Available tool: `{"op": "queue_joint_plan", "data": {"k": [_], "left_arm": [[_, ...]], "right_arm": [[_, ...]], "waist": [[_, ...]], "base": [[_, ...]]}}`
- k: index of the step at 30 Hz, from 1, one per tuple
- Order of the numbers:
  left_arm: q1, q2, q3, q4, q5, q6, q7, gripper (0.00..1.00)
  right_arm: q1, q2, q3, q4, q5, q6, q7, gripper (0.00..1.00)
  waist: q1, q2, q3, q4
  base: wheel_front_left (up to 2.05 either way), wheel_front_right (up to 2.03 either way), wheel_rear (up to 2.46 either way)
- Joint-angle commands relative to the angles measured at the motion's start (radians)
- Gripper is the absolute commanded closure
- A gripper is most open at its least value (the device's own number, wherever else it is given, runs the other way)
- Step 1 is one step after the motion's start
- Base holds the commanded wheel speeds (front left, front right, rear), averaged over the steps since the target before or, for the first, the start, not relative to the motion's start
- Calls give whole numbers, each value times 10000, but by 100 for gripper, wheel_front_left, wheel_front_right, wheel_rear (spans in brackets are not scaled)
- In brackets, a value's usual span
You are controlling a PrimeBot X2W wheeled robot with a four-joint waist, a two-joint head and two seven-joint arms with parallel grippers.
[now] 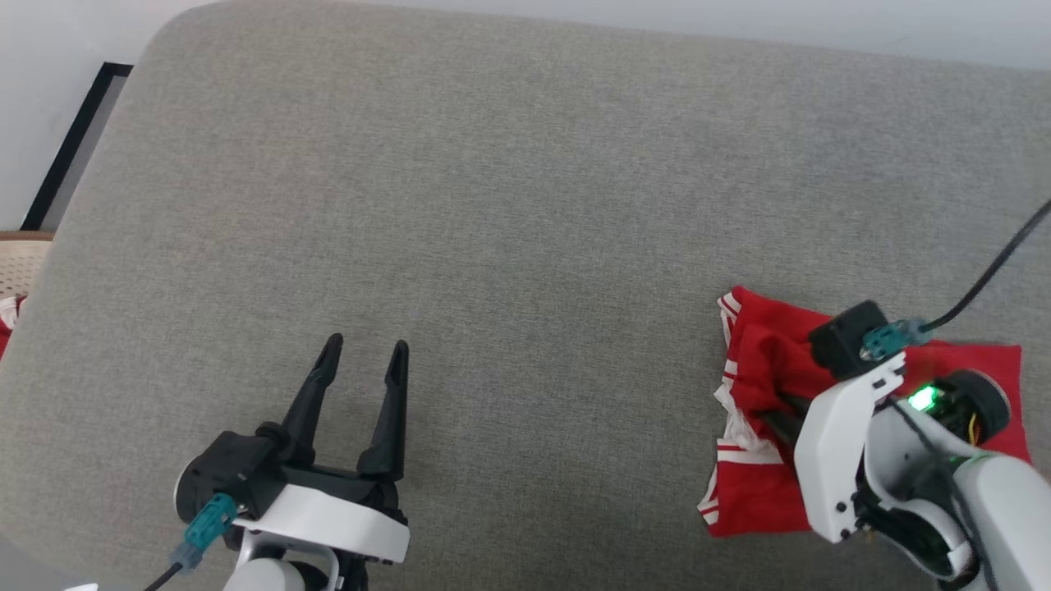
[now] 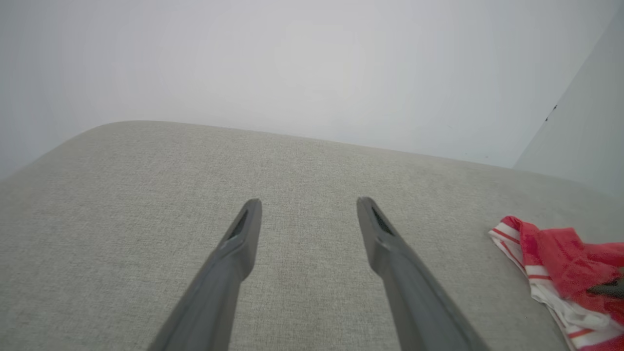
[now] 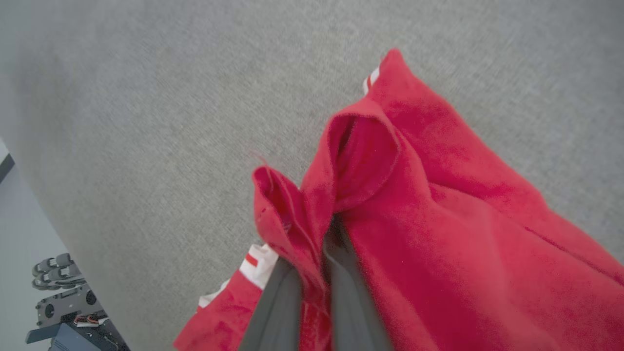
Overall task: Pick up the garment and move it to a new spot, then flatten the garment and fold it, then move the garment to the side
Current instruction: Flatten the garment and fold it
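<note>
Garment lies bunched on the grey cushion, right side. It looks soft, light and limp. Your right gripper pinches a red fold; your left gripper stands wide, empty. Hem or shoulder seams probably hold best.

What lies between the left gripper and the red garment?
Nothing: the grey cushion between the left gripper and the garment is bare, in the head view.

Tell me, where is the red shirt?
In the head view the red shirt lies bunched at the lower right of the cushion, pinched by the right gripper, apart from the open left gripper.
</note>
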Motion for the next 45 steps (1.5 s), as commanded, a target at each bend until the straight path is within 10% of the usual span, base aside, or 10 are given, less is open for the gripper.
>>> {"op": "queue_joint_plan", "data": {"k": [1, 5, 6, 7, 8, 19, 30, 36, 45], "left_arm": [[-183, -15, -22, 8, -44, -15, -50, 0], [-140, -31, -9, 58, -106, -15, -50, 0], [-108, -19, 23, 55, -108, -15, -50, 0], [-63, 11, 59, 51, -115, -15, -50, 0], [-8, 57, 90, 48, -114, -15, -50, 0], [314, 399, 569, 465, -268, -15, -50, 0], [671, 625, 557, 1062, -348, -15, -50, 0], [1054, 692, 796, 1219, -201, -15, -50, 0], [1732, 709, 1077, 627, 60, -15, -50, 0]], "right_arm": [[100, 35, 72, 100, 9, 0, -48, 100], [60, 206, 237, 689, 77, 0, -510, 91], [16, 265, 254, 752, 122, 0, -652, 62], [-40, 301, 261, 761, 176, 0, -805, 5], [-106, 334, 201, 764, 232, 0, -971, 0], [-277, -201, -429, 655, 893, 0, -2435, 0], [-124, -702, -630, 3504, 1045, 0, -6937, 0], [15, -286, -902, 4951, 389, 0, -9449, 0], [1156, 599, -2184, 4373, -744, 0, -9887, 0]], "waist": [[0, 0, -12, 37], [0, 0, -104, 45], [0, 0, -141, 15], [0, 0, -187, -28], [0, 0, -227, -78], [0, 0, -875, -854], [0, 0, -1692, -1318], [0, 0, -2184, -1490], [0, 0, -2703, -1485]], "base": [[0, 0, 0], [0, 0, 0], [0, 0, 0], [0, 0, 0], [0, 0, 0], [0, 0, 0], [0, 0, 0], [0, 0, 0], [0, 0, 0]]}}
